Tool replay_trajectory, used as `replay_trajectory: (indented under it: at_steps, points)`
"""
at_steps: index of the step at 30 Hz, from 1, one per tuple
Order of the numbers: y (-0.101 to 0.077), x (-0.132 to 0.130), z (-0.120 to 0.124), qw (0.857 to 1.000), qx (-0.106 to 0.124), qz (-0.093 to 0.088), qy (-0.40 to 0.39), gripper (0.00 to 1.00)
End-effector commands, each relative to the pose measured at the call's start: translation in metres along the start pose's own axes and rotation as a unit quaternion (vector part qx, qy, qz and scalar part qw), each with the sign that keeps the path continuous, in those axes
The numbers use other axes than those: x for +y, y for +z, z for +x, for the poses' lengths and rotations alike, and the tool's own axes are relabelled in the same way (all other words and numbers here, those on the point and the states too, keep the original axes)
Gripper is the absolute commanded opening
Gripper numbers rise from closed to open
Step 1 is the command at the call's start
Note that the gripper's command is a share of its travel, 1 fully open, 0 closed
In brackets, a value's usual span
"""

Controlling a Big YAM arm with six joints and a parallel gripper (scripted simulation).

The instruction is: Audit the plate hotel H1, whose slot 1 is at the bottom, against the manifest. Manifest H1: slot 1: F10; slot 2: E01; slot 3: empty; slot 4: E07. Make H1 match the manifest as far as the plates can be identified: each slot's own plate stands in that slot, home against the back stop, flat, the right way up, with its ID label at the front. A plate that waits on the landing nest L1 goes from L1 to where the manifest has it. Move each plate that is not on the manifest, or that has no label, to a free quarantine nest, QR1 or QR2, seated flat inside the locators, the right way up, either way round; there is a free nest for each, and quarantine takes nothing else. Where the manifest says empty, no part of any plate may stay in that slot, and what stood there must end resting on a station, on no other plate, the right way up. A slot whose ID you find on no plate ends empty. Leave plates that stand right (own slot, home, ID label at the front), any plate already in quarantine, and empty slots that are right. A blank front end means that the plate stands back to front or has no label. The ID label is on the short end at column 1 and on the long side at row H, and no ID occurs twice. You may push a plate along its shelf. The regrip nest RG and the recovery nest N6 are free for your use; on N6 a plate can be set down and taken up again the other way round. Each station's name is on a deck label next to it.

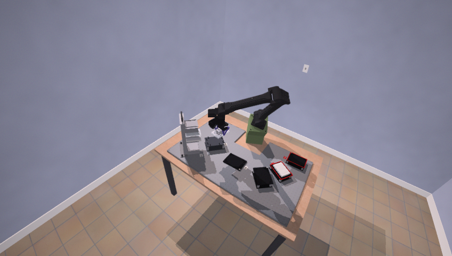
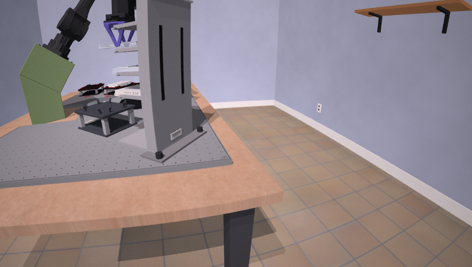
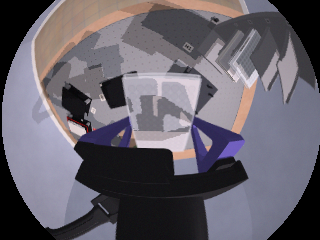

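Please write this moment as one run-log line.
gripper: shut on clear plate | position: near plate hotel, upper shelf level | red-rimmed nest: white plate in it
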State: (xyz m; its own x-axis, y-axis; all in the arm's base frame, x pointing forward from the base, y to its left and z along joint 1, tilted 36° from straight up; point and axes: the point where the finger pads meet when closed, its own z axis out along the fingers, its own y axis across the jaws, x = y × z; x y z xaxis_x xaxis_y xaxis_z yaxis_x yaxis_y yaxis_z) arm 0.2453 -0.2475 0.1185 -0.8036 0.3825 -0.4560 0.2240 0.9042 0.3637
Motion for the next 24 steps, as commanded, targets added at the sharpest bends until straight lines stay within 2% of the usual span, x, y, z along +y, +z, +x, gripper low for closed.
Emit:
replay_trajectory:
  at_steps: [1,4,16,24]
  points:
    - [-0.006,0.014,-0.008,0.999,-0.006,0.005,-0.031,0.86]
    - [-0.009,0.022,-0.017,1.0,-0.01,0.008,-0.023,0.86]
    - [-0.008,0.054,-0.027,1.0,-0.009,0.006,-0.021,0.86]
    - [-0.018,0.078,-0.052,0.999,-0.023,0.011,-0.031,0.86]
